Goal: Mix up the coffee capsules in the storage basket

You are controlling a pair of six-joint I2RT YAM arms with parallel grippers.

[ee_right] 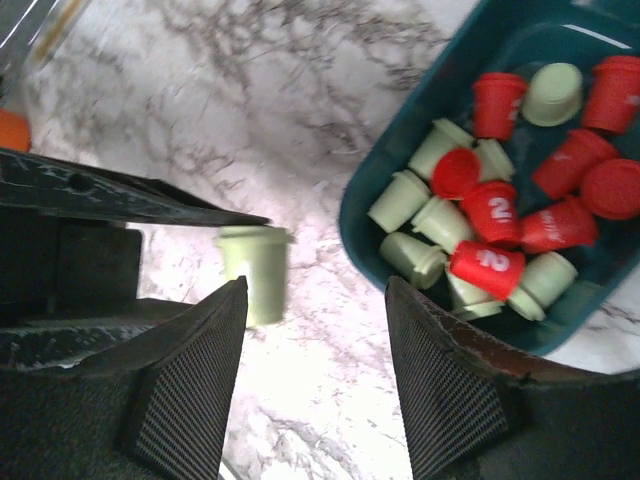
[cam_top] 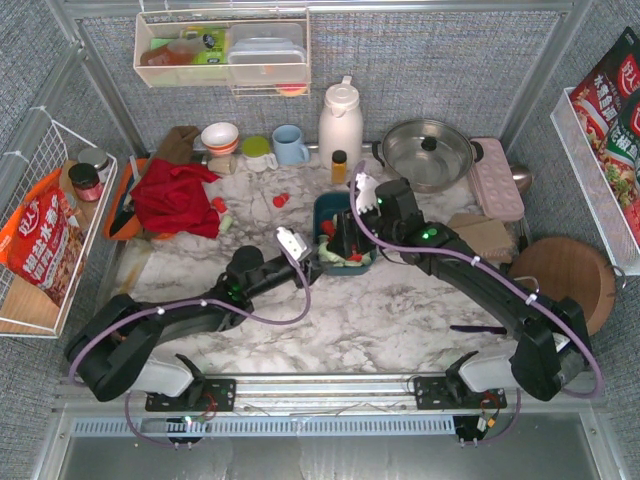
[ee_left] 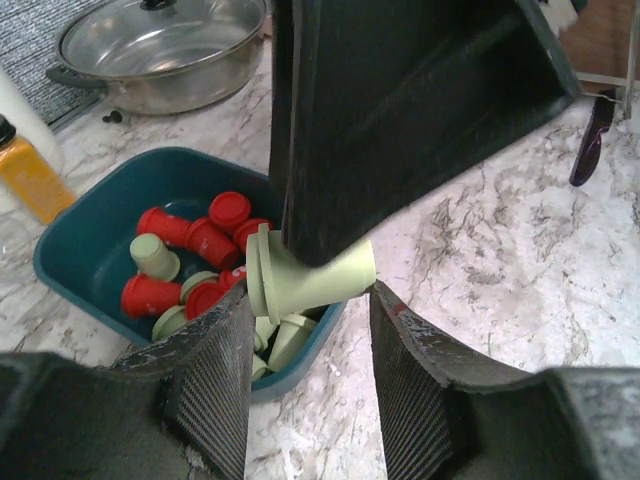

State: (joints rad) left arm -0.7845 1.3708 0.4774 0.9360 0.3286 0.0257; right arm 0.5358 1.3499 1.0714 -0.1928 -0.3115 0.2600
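Left wrist view: left gripper (ee_left: pixel 312 300) pinches a green capsule (ee_left: pixel 310 283) beside storage basket (ee_left: pixel 62 275); right gripper (ee_right: pixel 315 300) gapes empty; coffee capsules (ee_right: pixel 490 215) inside look intermixed.

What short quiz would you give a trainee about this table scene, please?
1. True or false: the basket holds only red capsules.
2. The capsule between the fingertips of the left gripper is: A red, B pale green, C blue.
3. Which digit is printed on two red capsules in the basket?
Key: 1 false; 2 B; 3 the digit 2.
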